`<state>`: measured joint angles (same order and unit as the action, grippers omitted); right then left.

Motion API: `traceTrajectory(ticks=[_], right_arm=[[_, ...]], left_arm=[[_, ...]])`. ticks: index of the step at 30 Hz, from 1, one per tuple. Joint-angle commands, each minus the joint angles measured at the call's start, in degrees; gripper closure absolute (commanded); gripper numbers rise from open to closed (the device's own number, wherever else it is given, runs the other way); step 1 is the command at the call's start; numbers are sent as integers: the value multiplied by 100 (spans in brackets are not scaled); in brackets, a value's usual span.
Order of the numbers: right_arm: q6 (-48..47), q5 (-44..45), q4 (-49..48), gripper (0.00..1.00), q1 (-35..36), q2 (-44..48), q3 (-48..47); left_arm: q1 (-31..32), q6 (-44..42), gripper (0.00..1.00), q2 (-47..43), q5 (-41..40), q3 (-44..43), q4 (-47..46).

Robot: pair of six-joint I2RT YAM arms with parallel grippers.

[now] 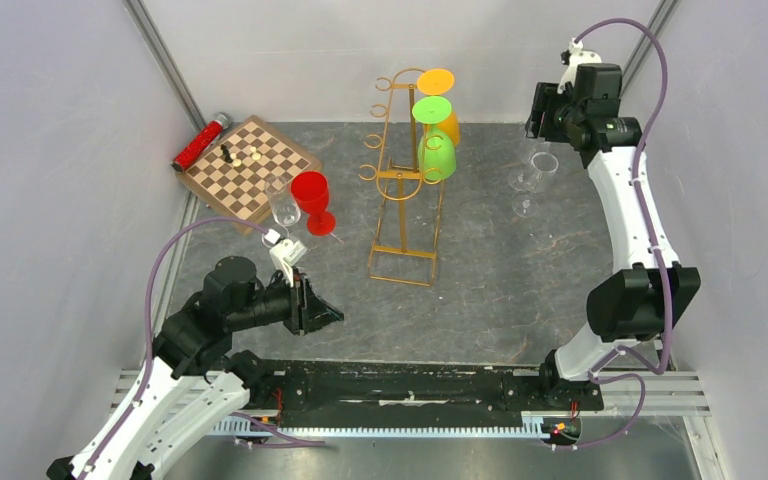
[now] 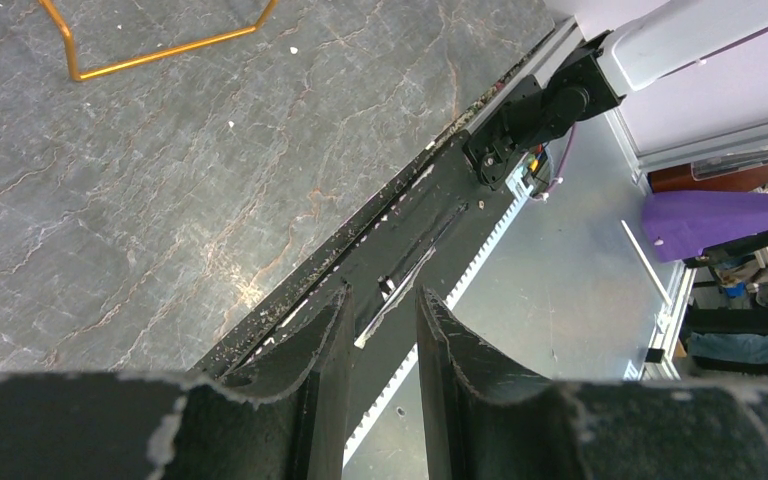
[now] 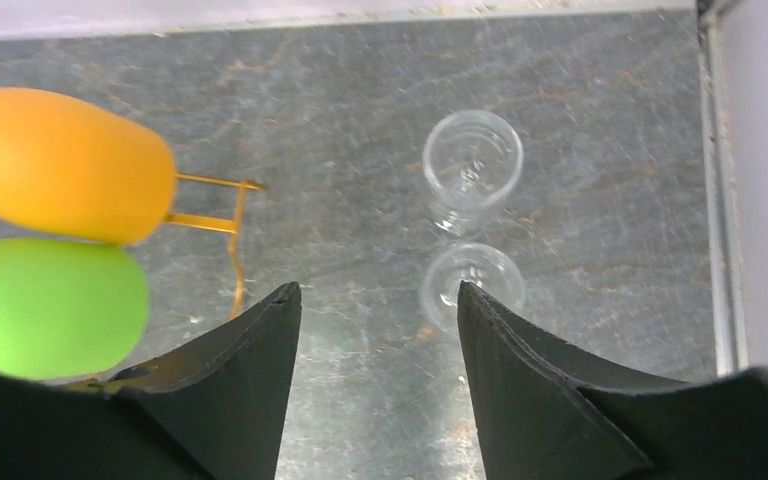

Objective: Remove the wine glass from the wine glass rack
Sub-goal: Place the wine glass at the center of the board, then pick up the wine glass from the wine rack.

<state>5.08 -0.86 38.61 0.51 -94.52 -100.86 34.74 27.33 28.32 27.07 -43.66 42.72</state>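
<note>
The gold wine glass rack [image 1: 401, 196] stands mid-table. An orange wine glass [image 1: 439, 98] and a green one [image 1: 436, 152] hang upside down on its right hooks; the wrist view shows the orange one [image 3: 60, 165] and the green one [image 3: 45, 305] beside the rack wire [image 3: 232, 222]. A clear wine glass [image 1: 535, 176] stands on the table to the right. My right gripper [image 1: 543, 120] hovers above it, open and empty [image 3: 378, 295], with the clear glass [image 3: 470, 170] just beyond its right finger. My left gripper [image 1: 326, 311] hangs low near the front, jaws slightly apart and empty [image 2: 382, 295].
A red wine glass [image 1: 312, 200] and a small clear glass [image 1: 283, 206] stand left of the rack. A chessboard [image 1: 250, 166] and a red can [image 1: 200, 142] lie at the back left. The rack's base [image 2: 150, 50] shows in the left wrist view. Walls close in both sides.
</note>
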Motion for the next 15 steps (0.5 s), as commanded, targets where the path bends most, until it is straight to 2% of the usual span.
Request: traceTrajectory(ticks=[1, 4, 15], right_arm=[[237, -805, -274, 38, -16, 380, -344], [501, -1645, -536, 36, 55, 493, -211], [2037, -3095, -1980, 33, 454, 880, 367]], left_arm=[[-20, -170, 64, 34, -43, 7, -236], [-19, -159, 64, 44, -70, 7, -221], [-20, -142, 64, 62, -165, -7, -194]])
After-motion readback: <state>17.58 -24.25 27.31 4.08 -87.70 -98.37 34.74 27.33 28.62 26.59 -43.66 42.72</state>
